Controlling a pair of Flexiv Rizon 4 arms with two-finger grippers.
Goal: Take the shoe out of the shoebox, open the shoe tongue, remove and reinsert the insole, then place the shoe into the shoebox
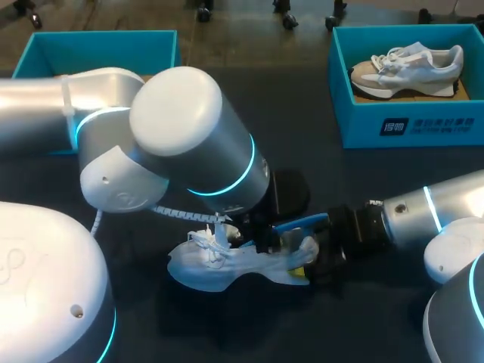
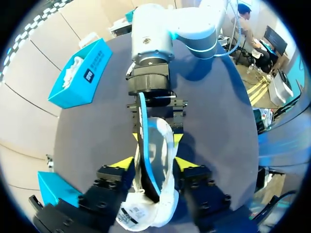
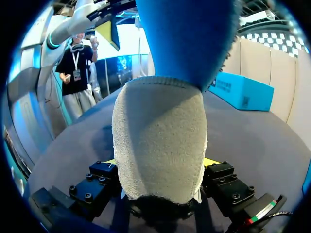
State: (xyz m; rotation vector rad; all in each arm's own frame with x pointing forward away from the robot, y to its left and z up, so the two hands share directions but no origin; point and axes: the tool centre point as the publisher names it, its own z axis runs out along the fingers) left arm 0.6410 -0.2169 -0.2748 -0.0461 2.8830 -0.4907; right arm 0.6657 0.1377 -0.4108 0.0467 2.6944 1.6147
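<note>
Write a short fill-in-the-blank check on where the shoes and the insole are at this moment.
1. The white shoe lies on the ___, outside both boxes.
2. The shoebox at the far right holds a second ___.
3. The right gripper is shut on the insole, which is beige on one face and ___ on the other.

Missing words: table; shoe; blue.
</note>
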